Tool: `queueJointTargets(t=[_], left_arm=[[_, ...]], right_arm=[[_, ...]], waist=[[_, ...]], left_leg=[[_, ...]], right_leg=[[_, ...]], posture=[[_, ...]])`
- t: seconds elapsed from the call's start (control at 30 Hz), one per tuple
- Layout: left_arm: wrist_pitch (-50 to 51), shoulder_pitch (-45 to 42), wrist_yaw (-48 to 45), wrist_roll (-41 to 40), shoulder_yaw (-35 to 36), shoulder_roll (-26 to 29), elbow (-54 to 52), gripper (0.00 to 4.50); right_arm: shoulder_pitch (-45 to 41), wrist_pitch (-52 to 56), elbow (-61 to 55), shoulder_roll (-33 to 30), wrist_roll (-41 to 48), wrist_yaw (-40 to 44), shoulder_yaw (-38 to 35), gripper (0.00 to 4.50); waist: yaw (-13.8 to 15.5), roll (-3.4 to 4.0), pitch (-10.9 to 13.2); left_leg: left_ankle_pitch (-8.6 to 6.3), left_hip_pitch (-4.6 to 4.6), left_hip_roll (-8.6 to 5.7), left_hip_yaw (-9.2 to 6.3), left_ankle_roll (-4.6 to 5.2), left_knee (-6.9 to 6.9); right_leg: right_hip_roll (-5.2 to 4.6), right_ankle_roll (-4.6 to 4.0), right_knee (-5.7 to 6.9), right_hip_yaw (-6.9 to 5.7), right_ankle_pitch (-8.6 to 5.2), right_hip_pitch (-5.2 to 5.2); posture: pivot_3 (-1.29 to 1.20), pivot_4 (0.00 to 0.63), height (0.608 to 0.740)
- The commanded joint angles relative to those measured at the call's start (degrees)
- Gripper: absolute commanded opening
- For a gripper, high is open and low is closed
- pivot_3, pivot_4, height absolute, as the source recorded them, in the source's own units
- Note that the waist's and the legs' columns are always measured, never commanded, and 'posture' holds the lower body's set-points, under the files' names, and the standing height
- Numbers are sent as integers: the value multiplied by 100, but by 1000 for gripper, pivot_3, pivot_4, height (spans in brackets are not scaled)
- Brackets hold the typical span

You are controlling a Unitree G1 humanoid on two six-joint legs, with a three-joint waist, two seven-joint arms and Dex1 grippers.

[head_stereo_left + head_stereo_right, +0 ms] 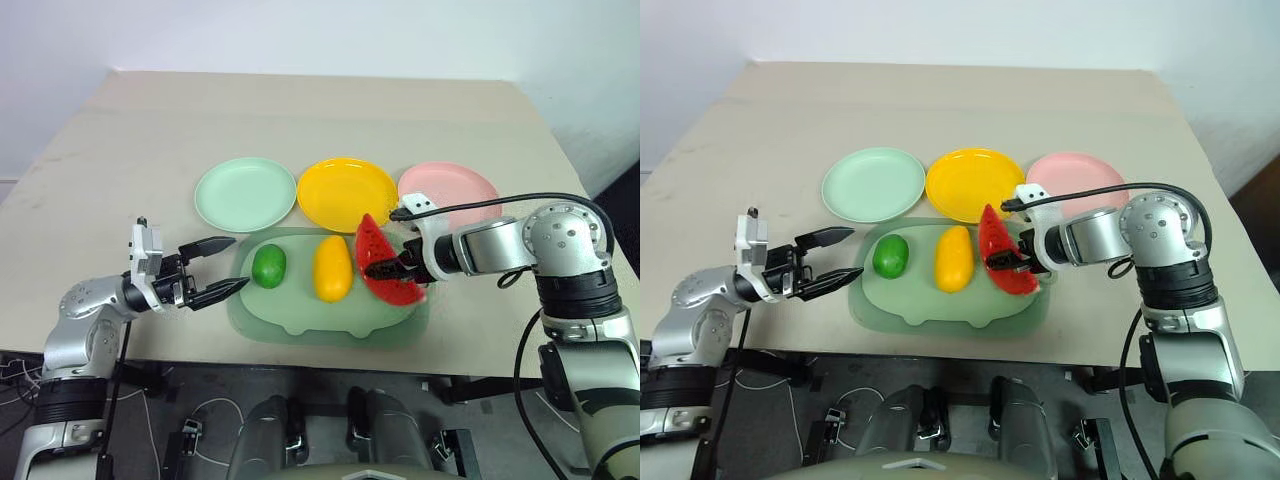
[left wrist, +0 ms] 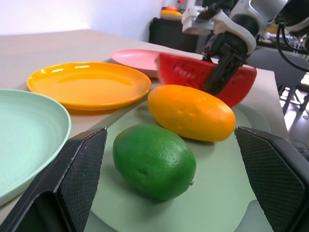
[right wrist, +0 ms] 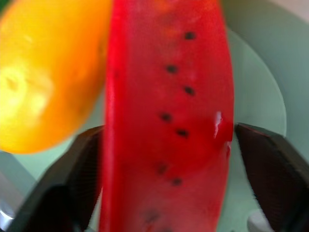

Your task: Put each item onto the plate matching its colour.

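The green mat [image 1: 330, 325] lies close to the table's near edge [image 1: 300, 358], with open tabletop to its left and the mint plate [image 1: 245, 193], yellow plate [image 1: 346, 192] and pink plate [image 1: 448, 187] just behind it. The right gripper [image 1: 385, 268] angles down with a finger on either side of the watermelon wedge [image 1: 383, 262], seemingly pinching it, though contact is hard to confirm. The left gripper [image 1: 222, 268] hovers level, fingers spread, beside the lime [image 1: 268, 266] and mango [image 1: 332, 268].
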Motion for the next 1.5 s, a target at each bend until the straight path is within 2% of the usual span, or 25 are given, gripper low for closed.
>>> queueJointTargets(t=[0.03, 0.23, 0.33, 0.43, 0.53, 0.7, 0.8, 0.9, 1.0, 1.07, 1.17, 1.27, 1.37, 1.43, 1.5], left_arm=[[-161, -26, -3, 44, 8, -14, -14, 4500], [-251, -61, 10, 79, 4, -79, 89, 4500], [-292, -58, 37, 83, 58, -74, 115, 4500], [-302, -20, 74, 76, 112, -50, 84, 4500], [-284, 2, 114, 64, 121, -63, 71, 4500], [-289, -27, 161, 55, 119, -87, 58, 4500], [-295, -36, 195, 59, 123, -93, 42, 4500], [-294, -1, 238, 48, 161, -67, -41, 4500], [-294, 103, 269, 40, 211, -14, -151, 4500], [-294, 163, 295, 35, 235, 9, -208, 4500], [-295, 231, 303, 25, 251, 29, -260, 4500], [-296, 240, 322, 17, 246, 31, -274, 4500], [-337, 231, 337, 26, 254, 16, -267, 4500], [-343, 240, 346, 15, 264, 15, -266, 4500], [-357, 272, 337, 16, 272, 23, -274, 4500]], right_arm=[[-147, 39, -169, -159, -79, 130, 22, 3094], [-279, 39, -333, -430, -253, 528, -123, 3042], [-501, -116, -566, -749, -368, 1068, -649, 3041], [-720, -663, -266, -1352, -1130, 1629, -733, 3041], [-848, -1665, 369, -1611, -2270, 2350, -199, 3041], [-1281, -3408, 2313, -1311, -4106, 3664, 783, 3041], [-1647, -4110, 3516, -949, -4836, 4108, 953, 3041], [-1933, -5303, 4754, -553, -5714, 4281, 1158, 3041], [-2146, -5518, 5503, -289, -6104, 4596, 1099, 3041], [-2249, -5624, 5724, -206, -6258, 4827, 1000, 3766], [-2356, -5661, 5856, -167, -6506, 4993, 911, 4449], [-2423, -5599, 5813, -213, -6669, 5162, 792, 4449], [-2299, -5612, 5239, -574, -6647, 5476, 509, 4449], [-2142, -5279, 4620, -806, -6444, 5744, 230, 4449], [-1709, -4828, 3298, -1060, -6019, 6053, -171, 4449]], waist=[[-1, 0, 0], [7, 0, 0], [9, 2, 1], [20, 3, 2], [10, 0, 0], [-37, 2, 2], [-33, 4, 3], [-50, 4, 3], [-54, 4, 3], [-80, 5, 3], [-133, 5, 3], [-164, 5, 3], [-158, 11, 7], [-140, 13, 8], [-135, 11, 7]], left_leg=[[0, 0, 0, 0, 0, 0], [0, 0, 0, 0, 0, 0], [0, -2, 0, 0, 1, 0], [-1, -4, 0, 1, 1, 0], [-2, -2, 0, 0, 3, -1], [-2, 0, 3, 15, 3, -2], [0, -8, 3, 31, 2, -4], [2, -15, 8, 48, 3, -5], [3, -13, 10, 52, 1, -5], [3, -13, 11, 53, 1, -5], [3, -12, 10, 53, -1, -5], [3, -11, 11, 52, -1, -5], [3, -13, 12, 53, -1, -5], [3, -17, 12, 54, -1, -5], [3, -19, 12, 52, -1, -5]], right_leg=[[0, 0, 0, 0, 0, 1], [0, 1, -1, 0, 0, 0], [-1, 1, -1, 0, -1, -2], [0, 8, -2, 1, -5, -5], [0, 14, -9, 1, -10, -2], [1, 16, -5, 7, -15, -9], [1, 14, 8, 17, -6, -31], [5, 7, 20, 24, 2, -49], [6, 9, 25, 24, 0, -50], [5, 9, 25, 25, 0, -50], [2, 8, 26, 26, 1, -50], [1, 8, 27, 28, 0, -52], [1, 7, 31, 30, 1, -60], [0, 7, 32, 30, 1, -65], [-1, 6, 31, 31, 1, -66]], posture=[[0, 150, 696], [0, 150, 696], [0, 150, 696], [0, 150, 696], [0, 150, 696], [0, 150, 696], [0, 150, 696], [0, 150, 696], [0, 150, 696], [0, 150, 696], [0, 150, 696], [0, 150, 696], [0, 150, 696], [0, 150, 696], [0, 150, 696]])
